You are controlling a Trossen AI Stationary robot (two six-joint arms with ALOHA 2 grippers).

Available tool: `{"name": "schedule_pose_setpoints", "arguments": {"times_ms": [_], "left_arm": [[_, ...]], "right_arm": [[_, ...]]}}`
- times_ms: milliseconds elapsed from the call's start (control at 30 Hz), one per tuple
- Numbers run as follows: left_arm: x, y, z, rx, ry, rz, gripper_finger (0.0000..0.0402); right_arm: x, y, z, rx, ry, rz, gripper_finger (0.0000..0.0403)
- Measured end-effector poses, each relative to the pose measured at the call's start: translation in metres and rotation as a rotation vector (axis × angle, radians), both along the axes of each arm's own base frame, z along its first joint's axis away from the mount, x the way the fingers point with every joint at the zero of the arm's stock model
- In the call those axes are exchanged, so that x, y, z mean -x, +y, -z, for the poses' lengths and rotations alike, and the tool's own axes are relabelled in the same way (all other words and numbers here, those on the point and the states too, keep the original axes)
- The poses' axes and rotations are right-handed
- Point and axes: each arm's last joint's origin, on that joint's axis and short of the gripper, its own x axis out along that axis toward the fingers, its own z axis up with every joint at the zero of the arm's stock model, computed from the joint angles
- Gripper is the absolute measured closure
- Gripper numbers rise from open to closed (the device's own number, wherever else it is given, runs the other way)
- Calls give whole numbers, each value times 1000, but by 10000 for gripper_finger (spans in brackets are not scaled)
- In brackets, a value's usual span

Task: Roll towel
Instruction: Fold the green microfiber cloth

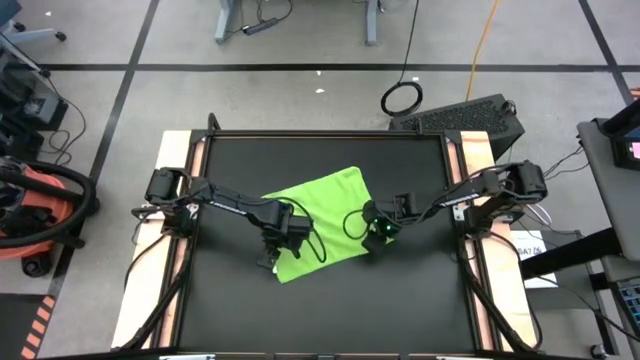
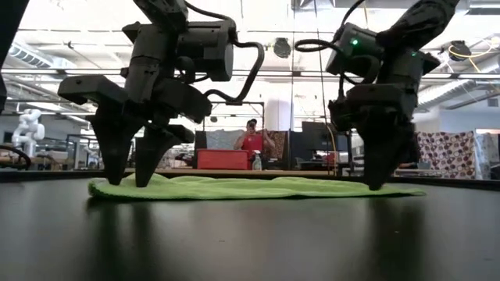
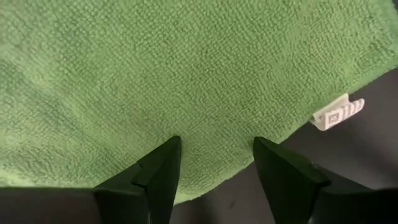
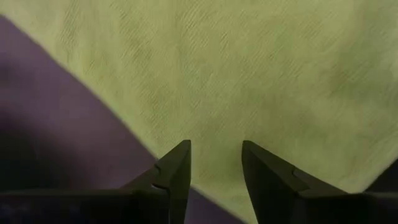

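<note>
The lime-green towel (image 1: 322,220) lies spread flat, in one layer, on the black tabletop (image 1: 420,290), turned askew to the table's edges. My left gripper (image 1: 270,258) is open and points down over the towel's near left edge (image 3: 214,142). A small white tag (image 3: 336,113) sticks out from that edge. My right gripper (image 1: 377,240) is open and points down over the towel's near right edge (image 4: 215,144). In the low view both grippers (image 2: 127,183) (image 2: 375,186) reach down to the level of the towel (image 2: 250,187). My left gripper's open fingertips (image 3: 171,152) stand on or just above the towel's near edge, coming from above; I cannot tell whether they touch it. My right gripper's open fingertips (image 4: 180,158) stand the same way over the towel's edge by its corner; I cannot tell whether they touch it.
Bare black tabletop lies all round the towel, widest toward the near edge (image 1: 330,320). Wooden side rails (image 1: 180,250) (image 1: 480,260) carry the arm bases. A person in a red top (image 2: 251,140) sits far behind the table.
</note>
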Motion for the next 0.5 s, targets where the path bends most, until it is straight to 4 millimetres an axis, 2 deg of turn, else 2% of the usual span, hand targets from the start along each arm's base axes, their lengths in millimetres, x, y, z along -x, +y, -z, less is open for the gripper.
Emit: {"name": "schedule_pose_setpoints", "arguments": {"times_ms": [233, 333, 500], "left_arm": [[7, -7, 0, 30, 61, 38, 195], [11, -17, -1, 41, 93, 76, 195], [13, -23, -6, 23, 84, 40, 195]], "right_arm": [[0, 20, -2, -69, -4, -24, 268], [0, 30, -14, -36, -95, -151, 268], [12, 43, -43, 148, -271, -451, 268]]}}
